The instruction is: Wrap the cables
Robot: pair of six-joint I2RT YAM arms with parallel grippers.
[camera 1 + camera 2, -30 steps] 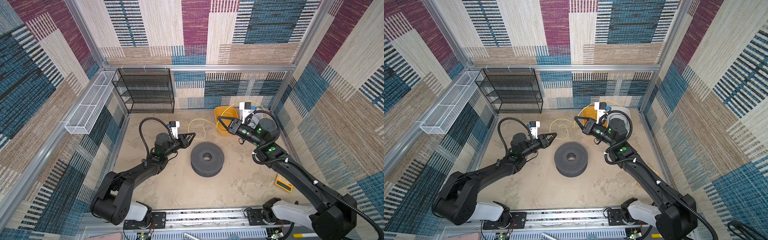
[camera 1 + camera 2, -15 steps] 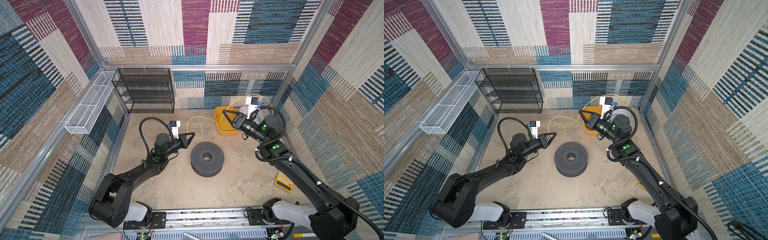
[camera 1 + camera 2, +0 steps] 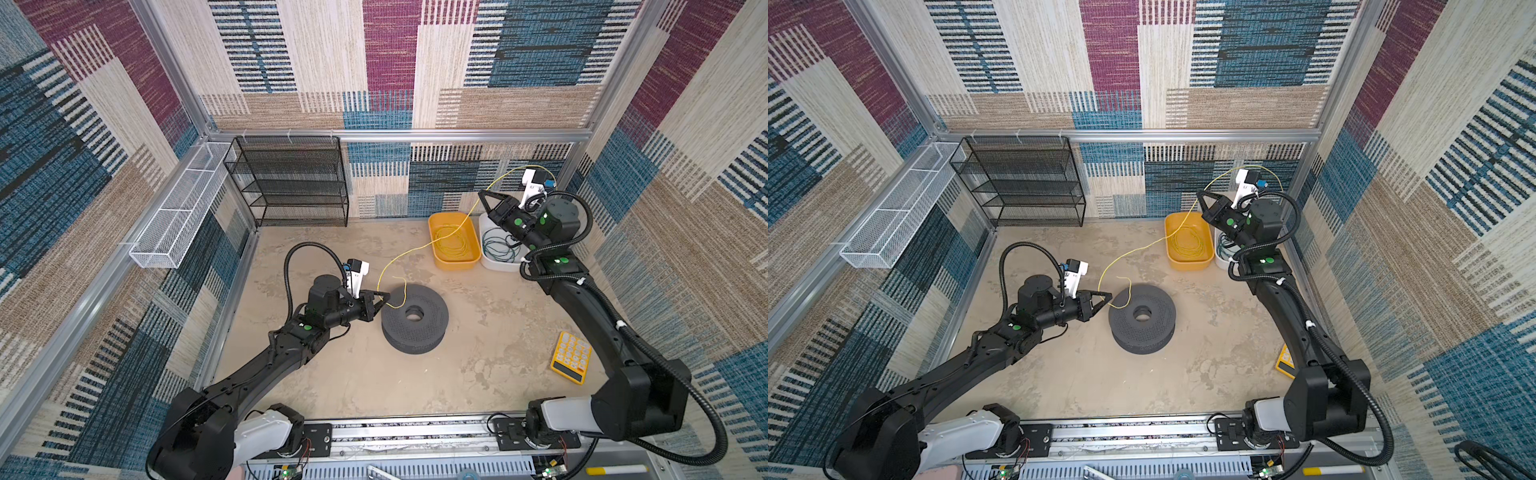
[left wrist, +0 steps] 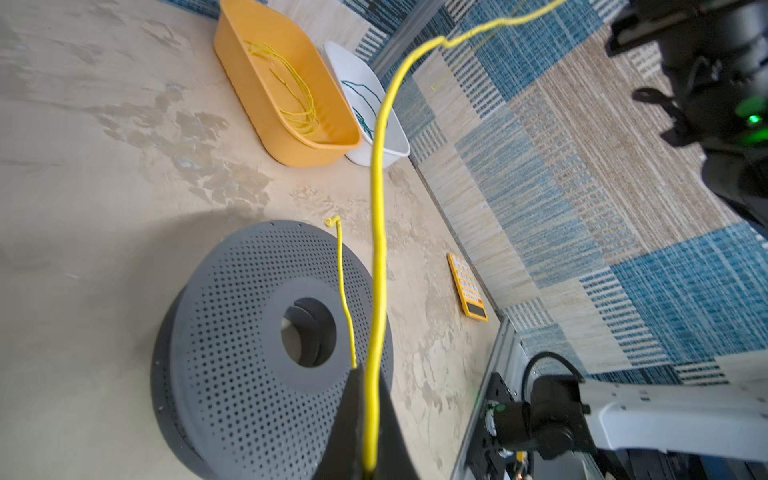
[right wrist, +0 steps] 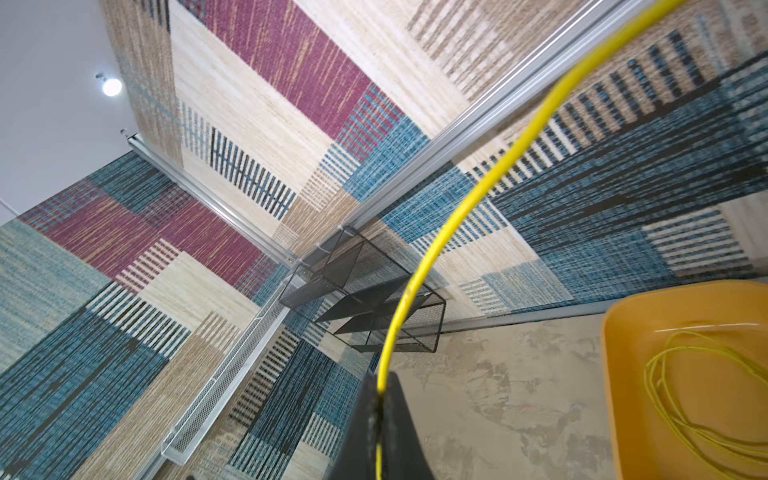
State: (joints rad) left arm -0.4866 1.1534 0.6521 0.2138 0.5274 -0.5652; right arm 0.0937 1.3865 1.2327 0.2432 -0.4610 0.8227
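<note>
Yellow cable (image 4: pixel 375 199): thin, light, floppy, slightly springy, so I'd expect it to need tension to wind. Rest is coiled in the yellow bin (image 3: pixel 455 264).
Left gripper (image 3: pixel 385 296) is pinched on it near the free end, beside the spool (image 3: pixel 432 324).
Right gripper (image 3: pixel 482 193) is pinched on it above the bin.
Teal cable (image 3: pixel 496 249) is in the white bin (image 3: pixel 498 267).

Yellow cable (image 4: pixel 375 199) hangs in a slack arc from my left jaws beside the spool (image 3: pixel 432 324) up to my right jaws above the yellow bin (image 3: pixel 453 262). That line bars the back-right diagonal. Spool sits mid-worktop and blocks the low path between my arms. Yellow bin and white bin (image 3: pixel 498 266) sit side by side with no gap to pass. Black rack (image 3: pixel 291 183) takes the back-left wall, wire basket (image 3: pixel 174 220) the left wall. Calculator (image 3: pixel 572 361) lies front right, by my right arm. Bare worktop (image 3: pixel 374 382) in front of the spool, and between rack and spool, is open.
</note>
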